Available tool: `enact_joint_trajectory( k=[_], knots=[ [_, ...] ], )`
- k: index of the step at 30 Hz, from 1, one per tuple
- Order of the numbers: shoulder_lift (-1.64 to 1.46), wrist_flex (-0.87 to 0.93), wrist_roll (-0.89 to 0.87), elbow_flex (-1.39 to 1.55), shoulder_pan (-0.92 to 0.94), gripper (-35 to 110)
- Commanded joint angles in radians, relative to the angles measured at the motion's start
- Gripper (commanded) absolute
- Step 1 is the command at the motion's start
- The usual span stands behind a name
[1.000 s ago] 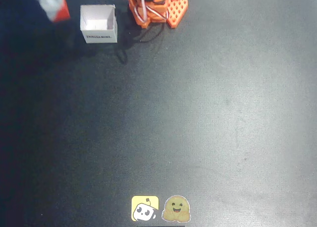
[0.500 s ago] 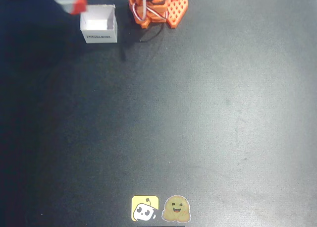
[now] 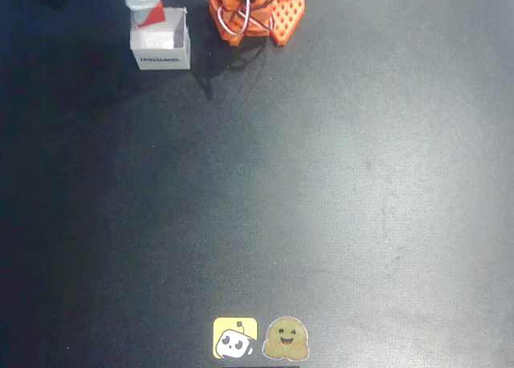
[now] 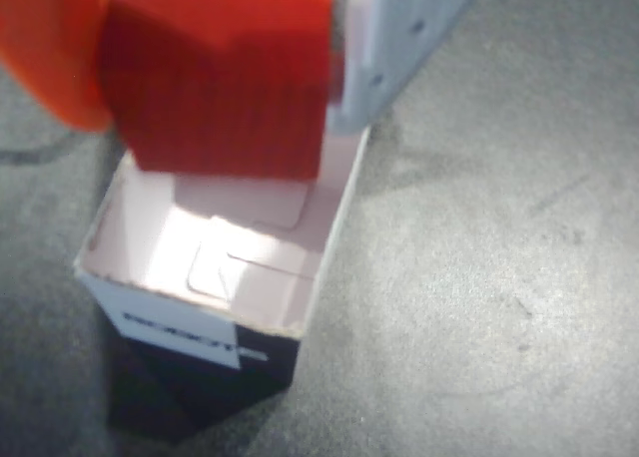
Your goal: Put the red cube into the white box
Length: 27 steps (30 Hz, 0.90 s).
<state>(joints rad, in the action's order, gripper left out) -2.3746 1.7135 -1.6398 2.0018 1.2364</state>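
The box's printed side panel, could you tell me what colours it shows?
White box: dark panel, white strip, dark lettering; clearest in the wrist view.

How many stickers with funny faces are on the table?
2. Both sit side by side at the bottom edge of the table in the overhead view: a yellow robot-face sticker on the left and a smiling blob sticker to its right.

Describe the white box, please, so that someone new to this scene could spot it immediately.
In the overhead view, find the orange robot base at the top edge of the dark table. Just left of it stands the white box, open-topped, with dark print on its side. The hand holds the red cube over it.
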Motion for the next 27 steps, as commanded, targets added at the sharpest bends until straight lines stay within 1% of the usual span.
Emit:
enact_joint_trajectory(
  k=[1,3,4,7,11,15,17,19,24,27],
  knots=[
    [-0.017,0.084,0.023,-0.043,-0.002,23],
    [-0.017,0.084,0.023,-0.043,0.000,23],
    [-0.017,0.086,0.021,-0.044,0.000,21],
    [-0.008,0.089,0.011,-0.051,0.008,0],
    [0.061,0.087,0.034,-0.086,-0.017,0],
    [0.219,0.089,0.107,-0.275,-0.087,0],
    [0.310,0.089,0.107,-0.374,-0.195,0],
    [0.419,0.077,0.078,-0.486,-0.345,0],
    [0.713,0.043,-0.041,-0.824,-0.718,0],
    [0.772,-0.014,-0.133,-0.876,-0.874,0]
  ],
)
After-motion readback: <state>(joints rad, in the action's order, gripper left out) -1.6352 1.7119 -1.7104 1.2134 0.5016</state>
